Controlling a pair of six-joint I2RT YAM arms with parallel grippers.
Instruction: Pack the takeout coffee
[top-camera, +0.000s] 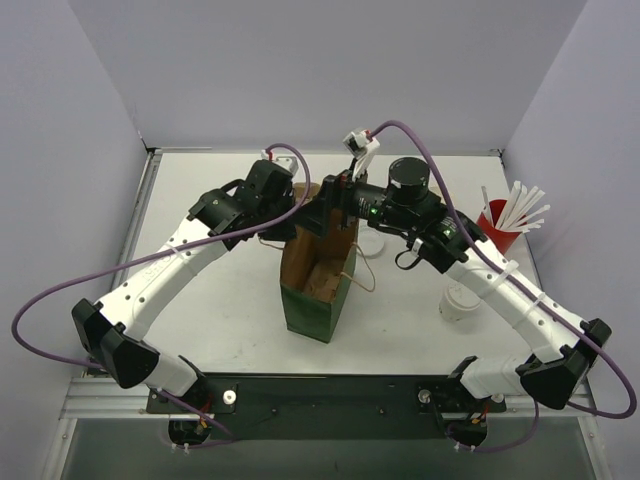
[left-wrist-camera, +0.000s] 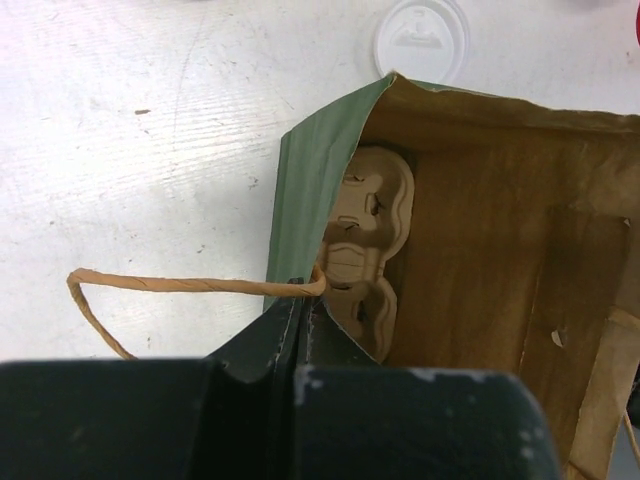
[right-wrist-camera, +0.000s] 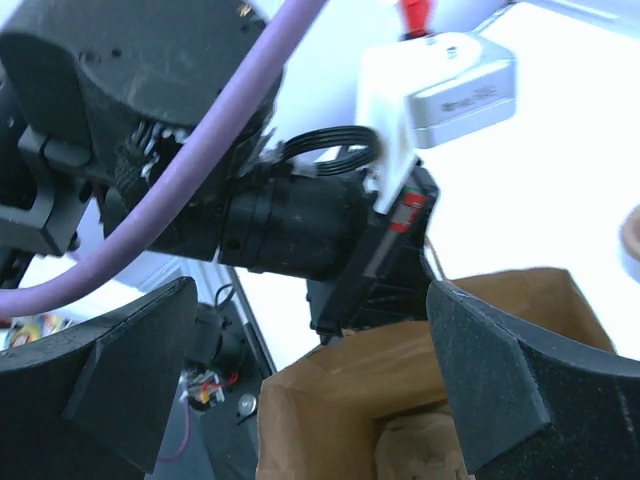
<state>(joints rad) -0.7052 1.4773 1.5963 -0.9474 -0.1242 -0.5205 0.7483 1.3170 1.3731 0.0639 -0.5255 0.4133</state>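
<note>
The left arm (top-camera: 165, 272) and right arm (top-camera: 512, 292) have white shells with black joints; a purple cable (top-camera: 35, 315) runs along each. The left gripper (left-wrist-camera: 300, 335) is scuffed black.

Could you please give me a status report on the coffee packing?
Left end effector shut on paper bag rim. Right end effector open above bag mouth. Coffee cup on table, outside bag. Cup carrier inside bag.

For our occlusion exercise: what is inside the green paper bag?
A brown pulp carrier against the wall of the green bag, no cups visible. The left claw hides its lower end.
</note>
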